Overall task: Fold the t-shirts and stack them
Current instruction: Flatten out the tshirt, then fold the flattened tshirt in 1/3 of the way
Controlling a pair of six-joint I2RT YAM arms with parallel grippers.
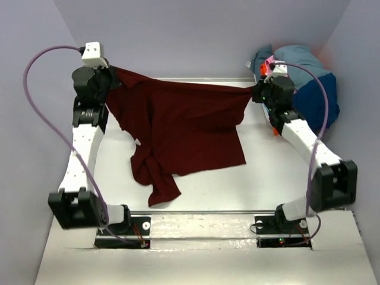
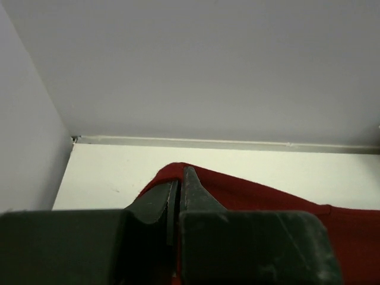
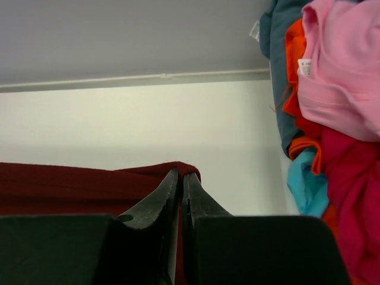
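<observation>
The left end effector [image 2: 180, 181] is clamped on one upper edge of the dark maroon t-shirt [image 1: 184, 127]. Its jaws stand together with only the cloth between them. The right end effector [image 3: 181, 178] is clamped in the same way on the opposite upper edge.

The dark maroon t-shirt is stretched taut between the two end effectors along the far side of the white surface [image 1: 267, 172]. Its upper edge is raised. Its lower part drapes toward the arm bases and rests on the surface. The lower left portion is bunched and twisted, and the lower right portion lies flatter.

The pile of t-shirts [image 1: 309, 83] sits unfolded at the far right corner, just beside the right end effector. The pile includes a pink t-shirt [image 3: 338, 77], a light teal-blue t-shirt [image 3: 309, 187], a navy blue t-shirt [image 1: 317, 104] and a bright red t-shirt [image 3: 356, 196].
</observation>
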